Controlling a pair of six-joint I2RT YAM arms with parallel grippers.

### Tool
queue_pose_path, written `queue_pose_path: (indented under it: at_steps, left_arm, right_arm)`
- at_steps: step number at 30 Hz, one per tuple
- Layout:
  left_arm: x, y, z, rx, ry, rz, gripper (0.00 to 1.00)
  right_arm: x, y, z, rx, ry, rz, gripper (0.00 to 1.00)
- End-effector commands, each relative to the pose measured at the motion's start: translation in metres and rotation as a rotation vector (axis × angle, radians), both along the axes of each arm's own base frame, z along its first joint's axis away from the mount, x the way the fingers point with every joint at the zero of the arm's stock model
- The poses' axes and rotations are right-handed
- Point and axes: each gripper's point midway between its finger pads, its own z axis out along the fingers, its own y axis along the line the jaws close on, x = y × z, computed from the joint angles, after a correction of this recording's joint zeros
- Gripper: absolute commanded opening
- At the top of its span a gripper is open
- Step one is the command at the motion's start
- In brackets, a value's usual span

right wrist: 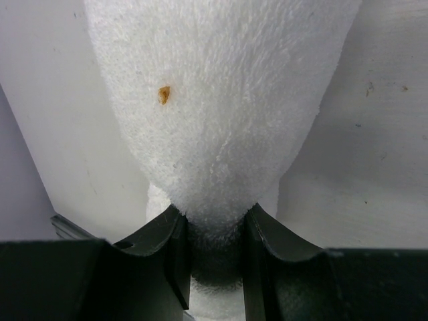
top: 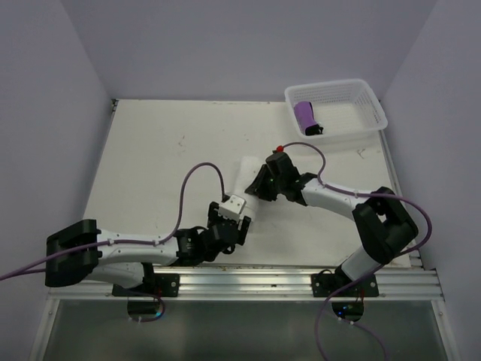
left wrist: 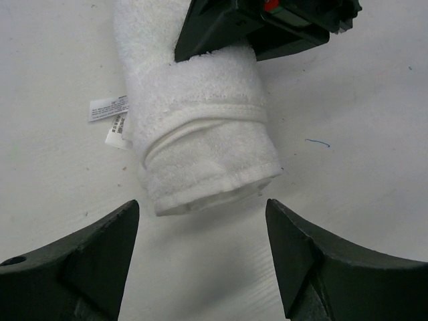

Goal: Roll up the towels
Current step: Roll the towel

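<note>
Left fingers (left wrist: 87,261) wide, just off white towel (left wrist: 200,134) edge; right fingers (right wrist: 160,254) tight on it.

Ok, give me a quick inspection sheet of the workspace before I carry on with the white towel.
Surface: white table, scuffed, with a small blue pen mark near the roll.
Job's things: white towel rolled, mid-table, care tag sticking out, small brown speck on it; purple towel rolled, inside the basket.
Clutter: only the white basket, far right corner.
Grippers: left gripper open at the roll's near end, no contact seen; right gripper shut on the roll's middle.
Cables: a purple cable loops off the left arm, another off the right.
Surroundings: plain walls on three sides; metal rail at the near edge.
</note>
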Motion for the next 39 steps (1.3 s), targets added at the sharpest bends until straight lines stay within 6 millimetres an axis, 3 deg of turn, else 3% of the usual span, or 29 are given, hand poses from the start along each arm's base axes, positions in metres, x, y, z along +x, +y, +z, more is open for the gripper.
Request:
queue_pose_path:
  at_steps: [1, 10, 17, 23, 25, 28, 34, 35, 37, 39]
  left_arm:
    - [0.011, -0.011, 0.021, 0.022, -0.101, 0.012, 0.79]
    - [0.011, -0.033, 0.027, 0.040, -0.144, -0.042, 0.78]
    - [-0.004, -0.052, 0.039, -0.058, -0.142, -0.138, 0.78]
    - [0.012, -0.055, 0.001, 0.126, -0.124, -0.071, 0.81]
    - [0.018, -0.055, -0.003, 0.143, -0.123, -0.042, 0.79]
    - [0.026, -0.050, -0.012, 0.185, -0.126, -0.012, 0.67]
    - [0.037, -0.029, -0.028, 0.235, -0.099, 0.059, 0.33]
    - [0.038, -0.027, -0.028, 0.226, -0.095, 0.065, 0.17]
    - [0.038, -0.021, -0.032, 0.211, -0.077, 0.066, 0.00]
    - [0.038, -0.023, -0.026, 0.145, -0.069, 0.047, 0.00]
  right_arm:
    - [-0.006, -0.003, -0.004, -0.051, 0.049, -0.006, 0.24]
    - [-0.010, -0.002, -0.007, -0.072, 0.070, 0.009, 0.25]
    - [-0.011, 0.000, -0.013, -0.076, 0.086, 0.017, 0.25]
    - [-0.011, 0.001, -0.011, -0.073, 0.085, 0.022, 0.25]
    - [-0.012, 0.000, -0.008, -0.079, 0.082, 0.027, 0.25]
    - [-0.012, -0.002, -0.008, -0.090, 0.081, 0.029, 0.26]
    - [-0.013, 0.000, -0.010, -0.087, 0.093, 0.037, 0.27]
    - [-0.012, 0.000, -0.012, -0.090, 0.094, 0.034, 0.27]
    - [-0.012, -0.001, -0.013, -0.100, 0.097, 0.033, 0.29]
    - [-0.009, -0.006, -0.017, -0.112, 0.104, 0.023, 0.35]
